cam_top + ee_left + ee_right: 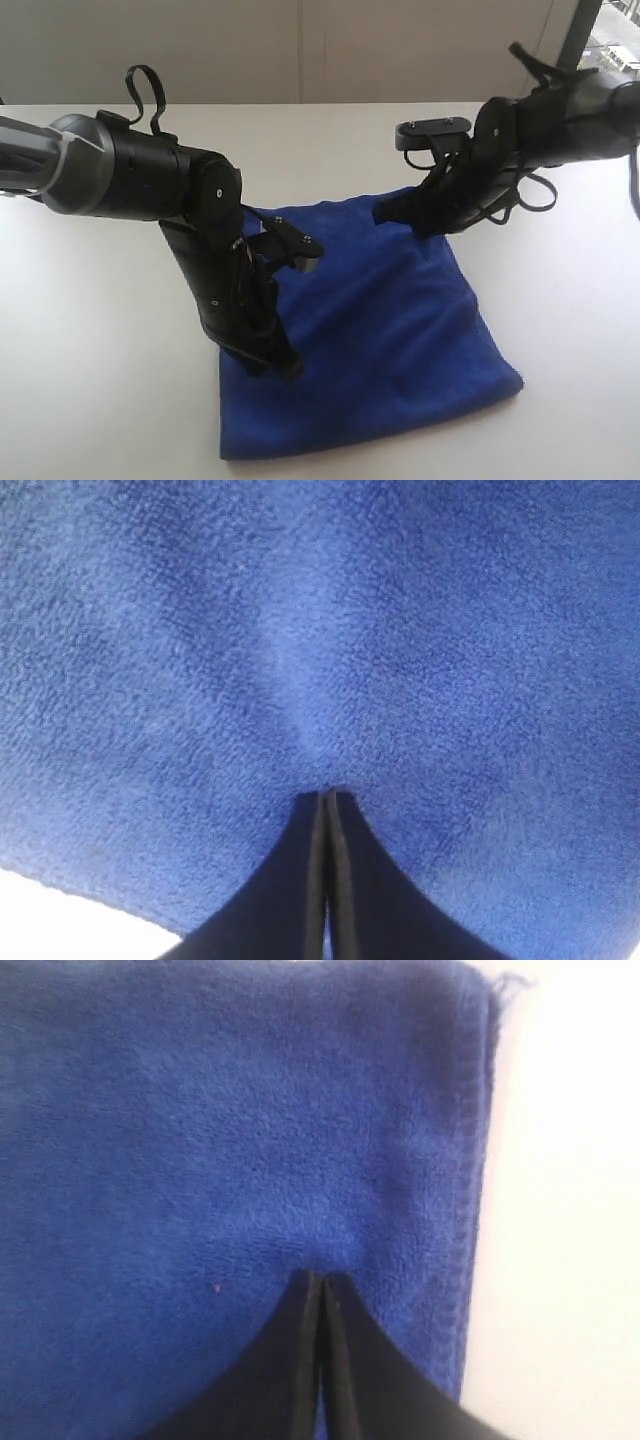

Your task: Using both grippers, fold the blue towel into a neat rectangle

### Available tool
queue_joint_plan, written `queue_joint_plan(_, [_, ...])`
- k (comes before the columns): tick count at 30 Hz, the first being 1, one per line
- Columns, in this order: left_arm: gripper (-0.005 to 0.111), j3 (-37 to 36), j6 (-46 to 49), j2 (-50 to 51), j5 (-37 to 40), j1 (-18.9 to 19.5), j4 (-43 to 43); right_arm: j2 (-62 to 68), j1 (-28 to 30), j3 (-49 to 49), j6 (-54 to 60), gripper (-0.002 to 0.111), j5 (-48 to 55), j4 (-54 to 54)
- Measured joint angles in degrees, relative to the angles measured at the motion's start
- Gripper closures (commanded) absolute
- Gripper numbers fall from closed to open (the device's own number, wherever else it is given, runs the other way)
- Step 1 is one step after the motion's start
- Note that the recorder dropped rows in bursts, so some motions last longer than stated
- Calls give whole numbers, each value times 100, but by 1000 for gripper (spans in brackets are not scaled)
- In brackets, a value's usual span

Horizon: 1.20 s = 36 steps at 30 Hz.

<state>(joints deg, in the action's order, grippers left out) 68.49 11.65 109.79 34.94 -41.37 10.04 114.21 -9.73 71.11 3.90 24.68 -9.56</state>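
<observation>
The blue towel (390,330) lies spread out in a rough square on the white table (100,350). My left gripper (290,370) points down at the towel's left edge. In the left wrist view this gripper (327,795) is shut, its tips resting on the towel (300,630), where a faint crease runs away from them. My right gripper (385,213) is at the towel's far right corner. In the right wrist view it (320,1278) is shut too, tips on the towel (200,1110) just inside its stitched edge. No cloth shows between either pair of fingers.
White table (570,1210) surrounds the towel on all sides. A pale wall stands behind the table's far edge. Both black arms reach in over the table from the left and right, with cable loops hanging off them.
</observation>
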Motion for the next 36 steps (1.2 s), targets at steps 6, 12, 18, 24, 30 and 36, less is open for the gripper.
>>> queue_joint_plan(6, [107, 256, 0, -198, -714, 0, -208, -1338, 0, -757, -122, 108, 286, 0])
queue_joint_plan(12, [107, 347, -232, -171, -1959, 0, -208, -2488, -57, -2200, -136, 108, 640, -276])
queue_joint_plan(18, [107, 347, -340, 338, -2362, 0, -208, -2908, -488, -2913, -201, 108, 665, -366])
queue_joint_plan(24, [107, 396, -543, 520, -2524, 62, -176, -2543, -654, -3099, -390, 108, 335, -354])
queue_joint_plan(30, [107, 396, -644, 533, -2524, 248, -125, -2078, -654, -3162, -950, 108, 339, 161])
queue_joint_plan(36, [107, 396, -655, 533, -2524, 396, -103, -2010, -654, -3230, -1254, 108, 409, 353])
